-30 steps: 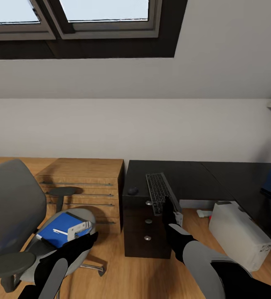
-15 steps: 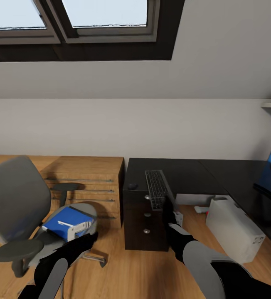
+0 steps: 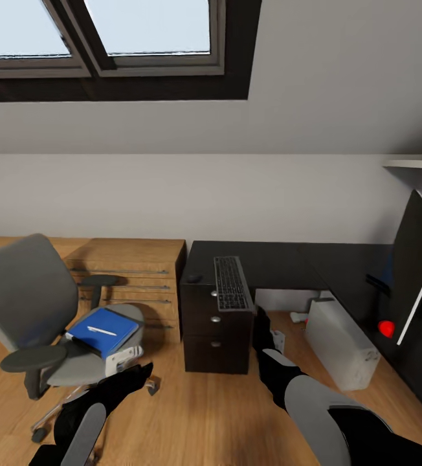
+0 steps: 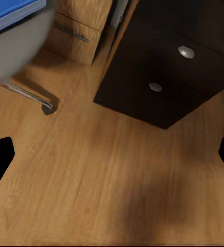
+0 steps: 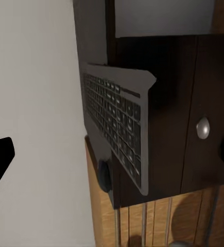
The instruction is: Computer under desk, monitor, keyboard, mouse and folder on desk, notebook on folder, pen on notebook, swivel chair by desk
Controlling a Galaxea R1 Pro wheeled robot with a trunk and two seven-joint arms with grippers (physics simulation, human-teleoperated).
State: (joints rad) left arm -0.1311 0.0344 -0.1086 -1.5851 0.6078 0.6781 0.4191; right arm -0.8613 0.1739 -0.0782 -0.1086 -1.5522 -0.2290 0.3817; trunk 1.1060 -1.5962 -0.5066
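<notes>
On the swivel chair (image 3: 55, 336), the blue folder (image 3: 103, 330) and pen (image 3: 101, 331) could be tipped off if bumped by the empty, parted left gripper (image 3: 143, 375).

One desk (image 3: 282, 265), one chair (image 3: 39, 310), one keyboard (image 3: 230, 283), one mouse (image 3: 193, 278), one monitor (image 3: 418, 265). One computer (image 3: 340, 343), one folder (image 3: 104, 330), one pen (image 3: 101, 331). Two skylights (image 3: 94, 29), three drawer knobs (image 4: 185, 51).

Keyboard (image 3: 231, 292) and mouse (image 3: 193, 278) on desk (image 3: 288, 265), folder (image 3: 102, 331) on swivel chair (image 3: 43, 310) left
</notes>
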